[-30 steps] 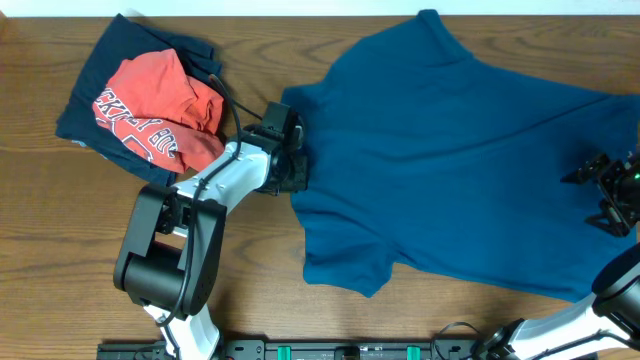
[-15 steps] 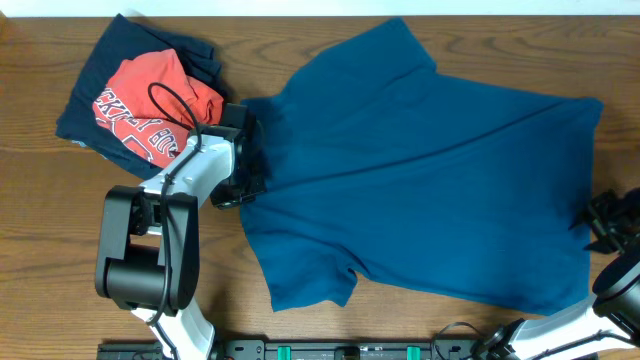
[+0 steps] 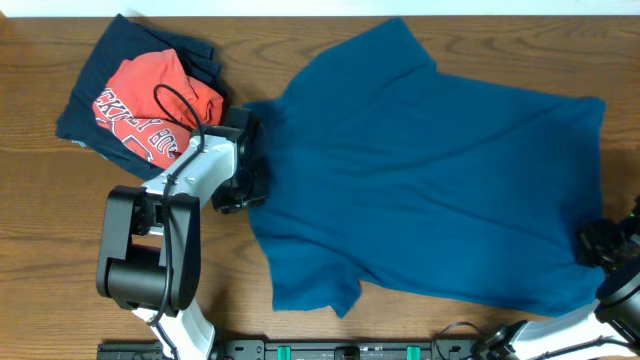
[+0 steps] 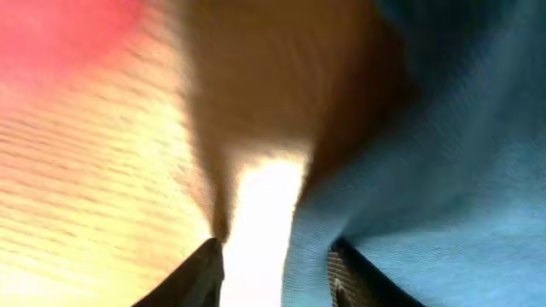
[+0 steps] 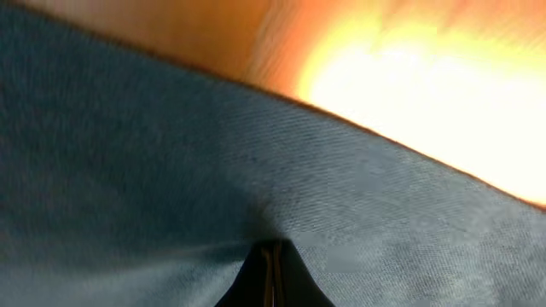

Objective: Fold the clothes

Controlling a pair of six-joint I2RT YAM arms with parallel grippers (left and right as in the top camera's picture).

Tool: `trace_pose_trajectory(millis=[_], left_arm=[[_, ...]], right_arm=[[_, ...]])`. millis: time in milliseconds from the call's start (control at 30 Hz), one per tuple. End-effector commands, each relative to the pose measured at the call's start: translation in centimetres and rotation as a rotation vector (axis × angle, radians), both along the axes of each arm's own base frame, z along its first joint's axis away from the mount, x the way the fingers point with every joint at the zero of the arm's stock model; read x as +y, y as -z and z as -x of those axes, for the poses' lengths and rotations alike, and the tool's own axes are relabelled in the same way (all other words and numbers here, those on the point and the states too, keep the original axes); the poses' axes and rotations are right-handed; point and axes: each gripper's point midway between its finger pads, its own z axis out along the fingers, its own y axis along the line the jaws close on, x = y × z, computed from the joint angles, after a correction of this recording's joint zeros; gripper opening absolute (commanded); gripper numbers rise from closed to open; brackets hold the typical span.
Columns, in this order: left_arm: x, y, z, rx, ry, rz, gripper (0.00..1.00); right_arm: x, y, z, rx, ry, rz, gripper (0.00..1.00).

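The clothes are mainly a large blue T-shirt [image 3: 430,170] spread flat across the middle and right of the wooden table. My left gripper [image 3: 246,172] sits at the shirt's left edge. In the left wrist view this gripper [image 4: 275,249] is open, and the blue hem [image 4: 311,247] lies against the inside of its right finger [image 4: 351,277]. My right gripper [image 3: 598,243] is at the shirt's lower right edge. The right wrist view shows that gripper [image 5: 273,249] shut, pinching blue fabric [image 5: 171,170] that puckers around the fingertips.
A red tee with white lettering [image 3: 155,105] lies crumpled on a navy garment [image 3: 100,75] at the back left, just beside my left arm. The left arm's base [image 3: 240,349] stands at the front left. Bare wood [image 3: 60,230] surrounds it.
The left gripper dragged the shirt's left edge leftward, then opened and let it go. The right gripper moved to the shirt's lower right edge and shut on it.
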Motion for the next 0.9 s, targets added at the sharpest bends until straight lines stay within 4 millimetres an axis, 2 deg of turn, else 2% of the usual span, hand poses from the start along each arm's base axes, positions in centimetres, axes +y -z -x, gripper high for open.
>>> trace_pose_trajectory(millis=[0,67,133,200,300,367,467,500,700,767,867], left_arm=[[-1.8,-2.4,-1.5,-0.059,0.031,0.093,0.49],[-2.4,-3.5,-2.0,-0.09,0.035,0.129,0.5],[-3.0,-4.5,-2.7,-0.122,0.04,0.159,0.51],[-3.4,-5.5,-3.2,-0.152,0.043,0.187,0.52],[-4.5,-6.8,-3.9,-0.195,0.074,0.248,0.52],[-5.4,-7.4,-4.8,-0.244,0.11,0.292,0.5],[-6.4,-8.1,-7.3,-0.361,0.177,0.313,0.29],[-6.9,-8.4,-8.1,-0.405,0.205,0.318,0.27],[-10.4,-10.6,-13.4,-0.681,0.379,0.323,0.26],[-10.5,-10.2,-14.8,-0.728,0.387,0.281,0.27],[-9.8,-8.5,-16.6,-0.758,0.368,0.212,0.32]], right_arm=[[-3.7,-1.3,0.7,0.035,0.076,0.109,0.01],[-4.5,-2.3,0.1,0.008,0.084,0.115,0.02],[-4.8,-3.2,-1.3,-0.047,0.032,0.096,0.14],[-5.3,-4.6,-2.4,-0.086,0.012,0.093,0.17],[-5.1,-7.1,-5.7,-0.241,-0.106,0.044,0.19],[-4.0,-9.5,-8.7,-0.407,-0.225,-0.004,0.23],[-2.1,-12.5,-11.6,-0.589,-0.31,-0.048,0.23],[-1.5,-13.2,-12.1,-0.622,-0.329,-0.056,0.23],[2.7,-15.7,-13.9,-0.683,-0.487,-0.08,0.24],[4.5,-15.8,-14.3,-0.674,-0.529,-0.108,0.25],[7.3,-15.6,-14.7,-0.647,-0.591,-0.159,0.25]])
